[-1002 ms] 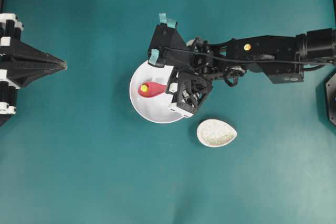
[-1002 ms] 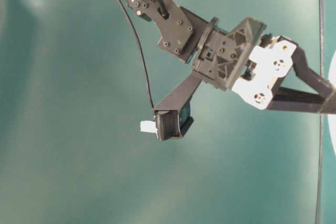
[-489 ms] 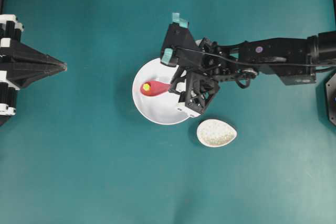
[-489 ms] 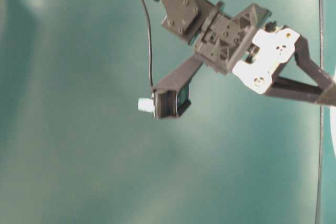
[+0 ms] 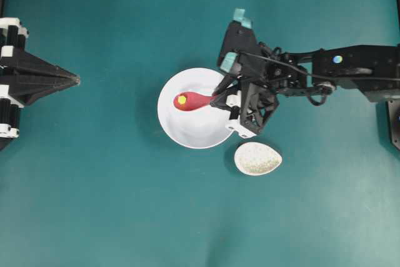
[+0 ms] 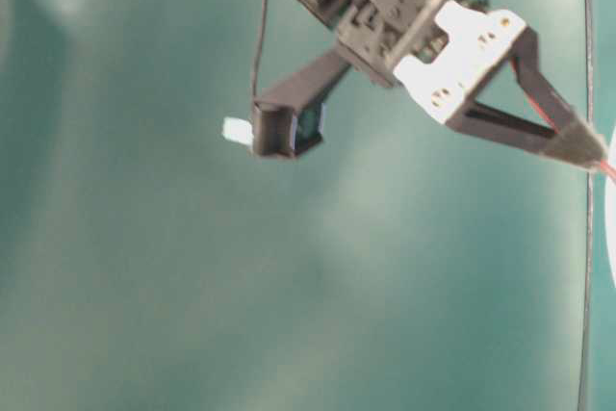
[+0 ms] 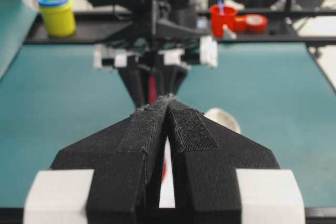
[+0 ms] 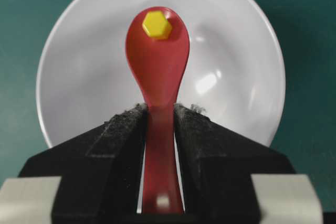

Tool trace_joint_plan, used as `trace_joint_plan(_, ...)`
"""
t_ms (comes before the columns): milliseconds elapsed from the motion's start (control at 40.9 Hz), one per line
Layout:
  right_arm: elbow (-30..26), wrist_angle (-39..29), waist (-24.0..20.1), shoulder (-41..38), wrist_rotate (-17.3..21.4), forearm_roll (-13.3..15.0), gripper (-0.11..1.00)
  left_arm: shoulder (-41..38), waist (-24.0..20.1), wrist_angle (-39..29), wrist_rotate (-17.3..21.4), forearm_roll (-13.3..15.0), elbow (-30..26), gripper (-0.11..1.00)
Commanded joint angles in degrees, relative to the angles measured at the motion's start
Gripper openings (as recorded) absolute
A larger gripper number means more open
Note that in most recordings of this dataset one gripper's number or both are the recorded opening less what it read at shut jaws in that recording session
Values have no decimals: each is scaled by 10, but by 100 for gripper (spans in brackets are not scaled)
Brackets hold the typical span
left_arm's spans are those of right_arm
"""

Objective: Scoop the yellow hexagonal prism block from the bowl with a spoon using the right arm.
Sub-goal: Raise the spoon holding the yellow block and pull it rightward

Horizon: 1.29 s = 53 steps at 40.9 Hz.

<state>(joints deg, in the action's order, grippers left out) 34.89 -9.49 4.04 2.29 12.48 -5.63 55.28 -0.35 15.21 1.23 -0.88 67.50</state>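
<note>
The white bowl sits mid-table. My right gripper is shut on the handle of the pink-red spoon and holds its scoop over the bowl. The yellow hexagonal prism block lies in the scoop. In the right wrist view the block rests near the tip of the spoon, above the bowl, with the gripper clamped on the handle. The table-level view shows the right gripper raised off the table. My left gripper is shut and empty at the far left.
A small speckled egg-shaped spoon rest lies just right of and below the bowl, close to the right wrist; it also shows in the left wrist view. A yellow jar and red containers stand off the table's far end.
My right gripper has risen and drawn back to the right, carrying the spoon with the yellow block in its scoop. The left arm has not moved.
</note>
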Motion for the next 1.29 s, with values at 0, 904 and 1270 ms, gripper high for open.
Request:
trace_joint_plan(0, 4, 15, -1, 29, 0, 0, 25, -3, 1, 3, 1, -2, -14, -1)
trace_joint_plan(904, 76, 153, -22, 142, -28, 41, 25, 0, 1, 4, -2, -2, -14, -1)
trace_joint_plan(1270, 76, 164, -22, 142, -30, 47, 25, 0, 1, 3, 0, -2, -14, -1)
